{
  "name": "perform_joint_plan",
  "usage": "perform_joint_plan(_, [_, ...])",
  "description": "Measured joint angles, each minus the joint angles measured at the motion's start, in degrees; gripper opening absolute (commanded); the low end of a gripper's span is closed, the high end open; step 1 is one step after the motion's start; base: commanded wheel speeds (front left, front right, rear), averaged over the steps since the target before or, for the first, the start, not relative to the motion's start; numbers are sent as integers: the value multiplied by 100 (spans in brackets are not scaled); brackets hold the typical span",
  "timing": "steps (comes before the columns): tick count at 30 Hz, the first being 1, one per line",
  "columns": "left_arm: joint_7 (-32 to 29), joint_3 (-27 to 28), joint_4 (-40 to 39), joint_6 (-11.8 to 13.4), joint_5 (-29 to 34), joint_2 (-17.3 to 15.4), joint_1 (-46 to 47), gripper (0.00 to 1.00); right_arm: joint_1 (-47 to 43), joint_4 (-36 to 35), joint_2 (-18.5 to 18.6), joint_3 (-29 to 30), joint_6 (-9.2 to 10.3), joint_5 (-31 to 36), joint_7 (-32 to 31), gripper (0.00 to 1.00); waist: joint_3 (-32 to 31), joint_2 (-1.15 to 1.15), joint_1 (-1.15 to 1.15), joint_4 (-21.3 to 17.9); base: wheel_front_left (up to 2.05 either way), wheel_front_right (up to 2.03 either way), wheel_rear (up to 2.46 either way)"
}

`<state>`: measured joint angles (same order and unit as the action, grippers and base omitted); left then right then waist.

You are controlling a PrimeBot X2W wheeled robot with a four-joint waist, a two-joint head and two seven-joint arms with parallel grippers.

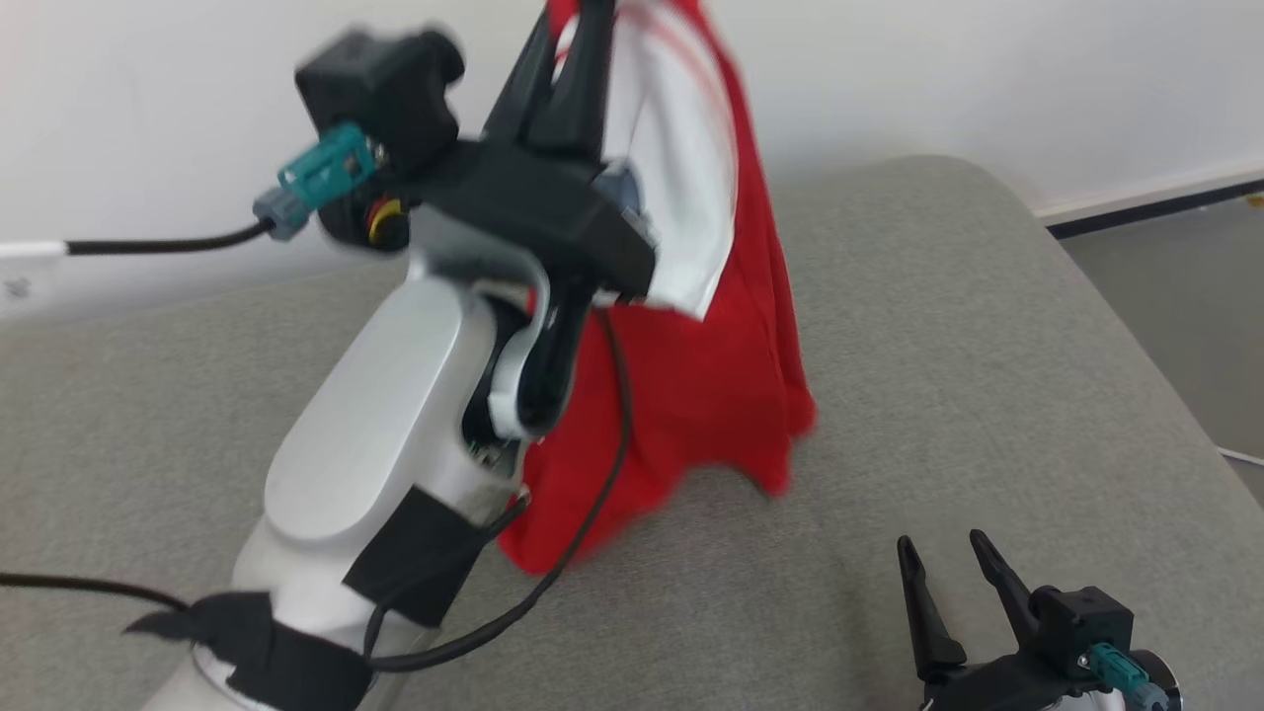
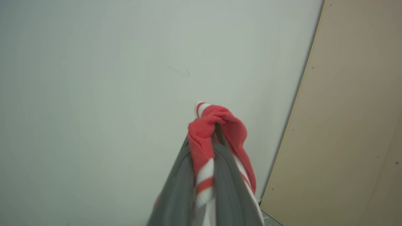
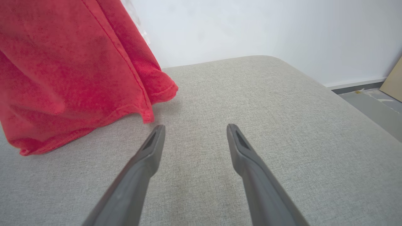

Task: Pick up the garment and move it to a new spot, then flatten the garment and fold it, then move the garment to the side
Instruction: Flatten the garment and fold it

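My left gripper (image 1: 571,44) is pinched shut on a bunched, red-and-white striped edge of the garment (image 1: 696,385), which hangs from it as a red drape with a white panel, hem reaching the grey cushion (image 1: 987,326), while my right gripper (image 1: 950,555) sits spread wide beside it.

The garment (image 3: 62,78) is soft red cloth with a fuzzy matt nap — its trim (image 2: 204,179) a ribbed white-and-red knit. The cushion (image 3: 282,141) is grey woven fabric, coarse and matt; the right gripper (image 3: 194,128) has fingers (image 3: 138,175) of dark, smooth, matt plastic.
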<state>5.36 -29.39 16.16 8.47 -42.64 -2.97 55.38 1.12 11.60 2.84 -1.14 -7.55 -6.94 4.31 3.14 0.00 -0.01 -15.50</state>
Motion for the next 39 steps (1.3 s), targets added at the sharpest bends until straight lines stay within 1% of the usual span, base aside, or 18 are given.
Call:
perform_joint_plan(2, [-127, 32, 246, 197, -22, -140, -331, 0, -5, -21, 3, 2, 0, -1, -3, 100, -10, 0, 0, 118, 0, 0, 0])
perform_joint_plan(4, [-264, 59, 563, 376, -25, -383, -671, 0, -7, -52, 2, -25, 0, -1, -16, 100, -15, 0, 0, 244, 0, 0, 0])
perform_joint_plan(7, [-573, 91, 1122, 549, -69, -686, -1105, 0, 0, -79, 1, -88, 0, -1, -33, 100, -10, 0, 0, 444, 0, 0, 0])
perform_joint_plan(12, [-939, 66, 1941, 666, -231, -843, -1525, 0, 62, -81, 1, -197, 0, -1, -63, 100, 28, 0, 0, 758, 0, 0, 0])
perform_joint_plan(19, [-746, 188, 2748, 756, -250, -971, -1568, 0, 148, -90, 2, -299, 0, -2, -79, 100, 99, 0, 0, 990, 0, 0, 0])
perform_joint_plan(20, [-736, 188, 2825, 756, -252, -978, -1569, 31, 150, -90, 1, -299, 0, -2, -79, 100, 105, 0, 1, 1001, 0, 0, 0])
perform_joint_plan(21, [-737, 196, 2904, 671, -286, -969, -1572, 100, 151, -89, 0, -302, 0, -1, -79, 100, 108, 0, 0, 1010, 0, 0, 0])
perform_joint_plan(25, [-513, 276, 3082, 488, -385, -912, -1596, 100, 150, -91, 2, -267, 0, 7, -85, 100, 115, 0, 0, 1043, 0, 0, 0])
perform_joint_plan(32, [-208, 480, 3167, 313, -578, -1136, -2010, 100, 127, -162, 2, -183, 0, 77, -134, 100, 113, 0, 0, 1147, 0, 0, 0])
perform_joint_plan(35, [-122, 593, 2936, 252, -750, -1156, -2441, 100, 101, -215, 1, -142, 0, 92, -136, 100, 105, 0, 0, 1203, 0, 0, 0])
perform_joint_plan(37, [-157, 573, 2679, 101, -835, -1093, -2774, 100, 77, -261, 2, -104, 0, 100, -165, 100, 105, 0, 0, 1249, 0, 0, 0])
perform_joint_plan(39, [-227, 498, 2405, 41, -921, -1035, -3056, 100, 51, -289, 2, -59, 0, 101, -177, 100, 116, 0, 0, 1296, 0, 0, 0])
